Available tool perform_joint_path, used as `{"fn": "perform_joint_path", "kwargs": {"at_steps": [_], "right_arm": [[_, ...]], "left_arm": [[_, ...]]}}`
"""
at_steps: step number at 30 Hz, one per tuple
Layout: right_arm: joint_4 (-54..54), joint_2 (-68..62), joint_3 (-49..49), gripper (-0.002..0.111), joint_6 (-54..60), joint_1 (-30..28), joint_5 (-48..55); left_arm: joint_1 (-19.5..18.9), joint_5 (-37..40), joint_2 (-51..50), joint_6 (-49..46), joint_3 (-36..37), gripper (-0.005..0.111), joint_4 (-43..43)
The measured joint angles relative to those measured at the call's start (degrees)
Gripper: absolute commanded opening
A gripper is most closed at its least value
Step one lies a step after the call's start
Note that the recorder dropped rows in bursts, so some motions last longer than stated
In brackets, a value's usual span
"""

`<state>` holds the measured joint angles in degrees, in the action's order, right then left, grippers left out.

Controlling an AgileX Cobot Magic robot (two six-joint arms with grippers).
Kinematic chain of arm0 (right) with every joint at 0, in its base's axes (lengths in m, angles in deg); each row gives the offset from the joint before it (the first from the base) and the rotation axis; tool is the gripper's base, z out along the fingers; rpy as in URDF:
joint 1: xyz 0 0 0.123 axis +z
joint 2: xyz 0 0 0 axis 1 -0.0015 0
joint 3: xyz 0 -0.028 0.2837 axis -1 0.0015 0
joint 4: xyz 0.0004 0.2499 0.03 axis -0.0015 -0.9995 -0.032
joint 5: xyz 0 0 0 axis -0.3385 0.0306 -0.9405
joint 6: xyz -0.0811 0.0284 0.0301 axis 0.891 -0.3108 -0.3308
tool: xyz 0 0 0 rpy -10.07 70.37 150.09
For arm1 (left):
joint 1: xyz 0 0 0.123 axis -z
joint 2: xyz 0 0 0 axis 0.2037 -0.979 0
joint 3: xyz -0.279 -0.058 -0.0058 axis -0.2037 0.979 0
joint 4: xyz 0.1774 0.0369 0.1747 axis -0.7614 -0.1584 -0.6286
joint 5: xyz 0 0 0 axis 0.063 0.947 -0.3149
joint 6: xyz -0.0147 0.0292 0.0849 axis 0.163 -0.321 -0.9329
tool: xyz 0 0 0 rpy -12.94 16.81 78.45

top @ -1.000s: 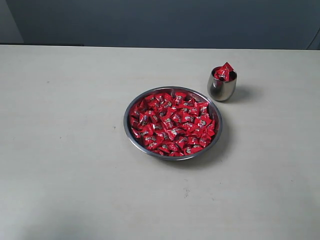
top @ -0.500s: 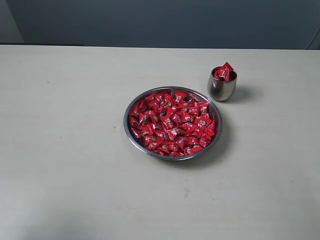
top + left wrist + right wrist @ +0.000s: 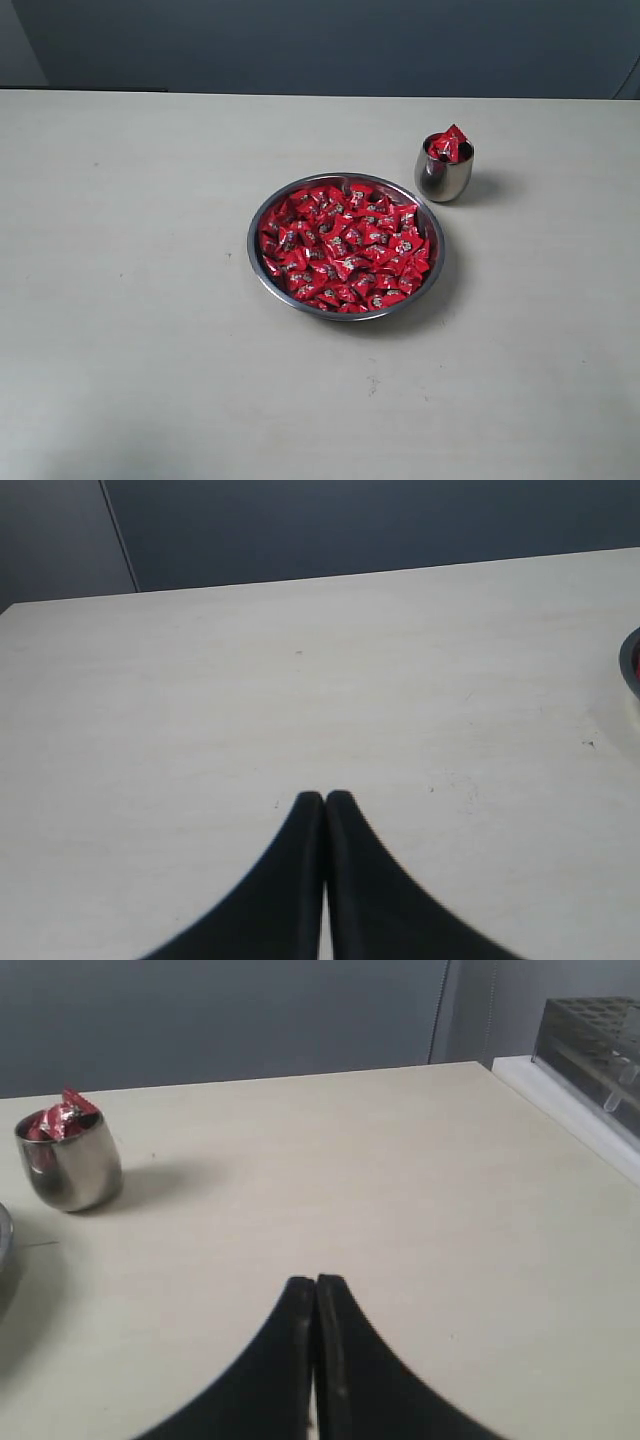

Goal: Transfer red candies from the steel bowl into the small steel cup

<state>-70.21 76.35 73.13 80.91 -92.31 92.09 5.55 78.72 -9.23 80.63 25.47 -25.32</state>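
Exterior view. Steel bowl (image 3: 251,243) near the middle of the tabletop (image 3: 130,300), packed almost rim to rim with red candies (image 3: 345,250) in a dense single heap. Small steel cup (image 3: 443,178) upright near the bowl, off its far rim toward the right arm's side, apart from it and not touching. A few candies in the cup, the top one poking above the brim. Neither arm in this view.

Progress, as judged: transfer begun and partly done. Cup looks close to full, with little room for more. Bulk of the candies left in the bowl. No candy visible loose outside the bowl or cup.

Left wrist view. Left jaws clenched tip to tip, nothing between them, hanging over bare tabletop well away from the bowl. Only a sliver of the bowl's rim at the edge of this picture.

Right wrist view. Right jaws likewise pressed together and empty, over bare tabletop on the cup's side of the bowl, well apart from both. Cup in plain sight with red wrappers heaped at its mouth.

Surface and room. Tabletop pale cream, matt, faintly scuffed with small dark specks. Dark blue-grey wall (image 3: 320,45) behind the bowl. Dark perforated rack (image 3: 595,1020) on a pale ledge past the tabletop's edge, far from the bowl on the right arm's side.
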Motion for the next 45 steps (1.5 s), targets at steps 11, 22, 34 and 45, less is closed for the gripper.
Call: {"fn": "perform_joint_path", "kwargs": {"at_steps": [11, 22, 34, 45], "right_arm": [[-0.58, 0.00, 0.00, 0.000, 0.00, 0.00, 0.00], [-0.58, 0.00, 0.00, 0.000, 0.00, 0.00, 0.00], [-0.70, 0.00, 0.00, 0.000, 0.00, 0.00, 0.00], [-0.93, 0.00, 0.00, 0.000, 0.00, 0.00, 0.00]], "left_arm": [[0.00, 0.00, 0.00, 0.00, 0.00, 0.000, 0.00], [0.00, 0.00, 0.00, 0.00, 0.00, 0.000, 0.00], [0.00, 0.00, 0.00, 0.00, 0.00, 0.000, 0.00], [0.00, 0.00, 0.00, 0.00, 0.00, 0.000, 0.00]]}}
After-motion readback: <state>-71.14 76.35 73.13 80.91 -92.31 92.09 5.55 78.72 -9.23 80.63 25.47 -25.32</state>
